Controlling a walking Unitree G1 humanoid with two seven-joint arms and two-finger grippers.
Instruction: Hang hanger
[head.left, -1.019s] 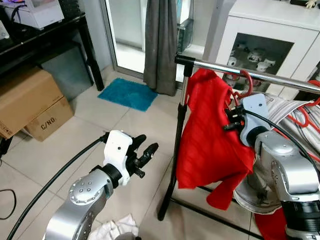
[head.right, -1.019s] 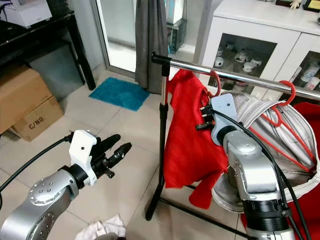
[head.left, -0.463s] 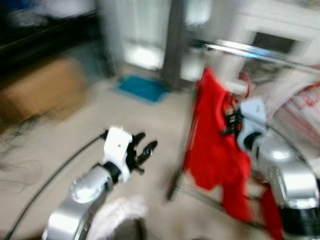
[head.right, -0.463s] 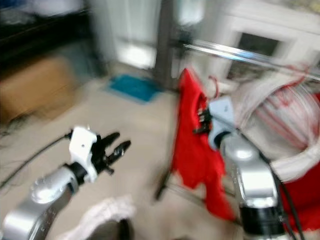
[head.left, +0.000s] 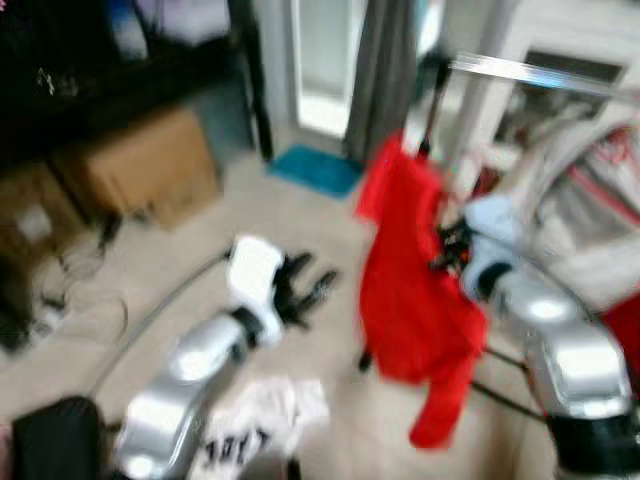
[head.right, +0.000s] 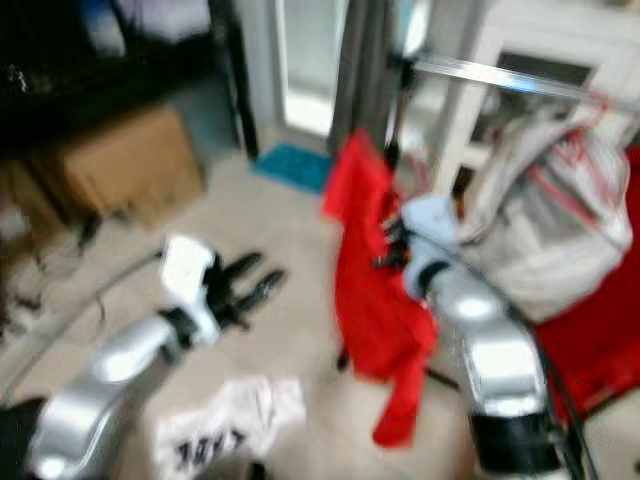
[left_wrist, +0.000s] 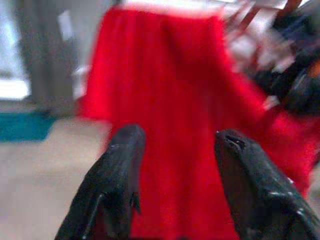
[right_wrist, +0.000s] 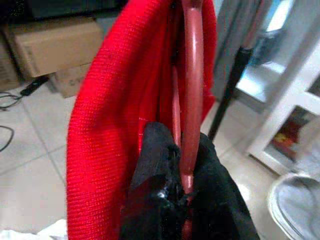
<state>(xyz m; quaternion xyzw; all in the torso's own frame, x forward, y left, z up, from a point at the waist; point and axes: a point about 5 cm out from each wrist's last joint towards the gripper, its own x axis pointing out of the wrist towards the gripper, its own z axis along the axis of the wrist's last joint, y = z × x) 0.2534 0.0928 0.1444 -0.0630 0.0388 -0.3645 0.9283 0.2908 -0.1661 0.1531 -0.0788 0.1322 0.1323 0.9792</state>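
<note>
Blur across both head cams. I see my right gripper (right_wrist: 182, 165), jaws clenched on the red plastic hanger (right_wrist: 192, 90) carrying a red knit garment (head.left: 415, 290), below the chrome rail (head.left: 540, 75) and off it. Left gripper (left_wrist: 175, 150) faces the garment, jaws released, holding nothing.

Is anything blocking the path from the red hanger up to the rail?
Nothing visible blocks it. The right hand is shut on the red hanger, which carries the red garment below and left of the metal rail. A grey-white fabric basket already hangs further along the rail; blur hides fine detail.
</note>
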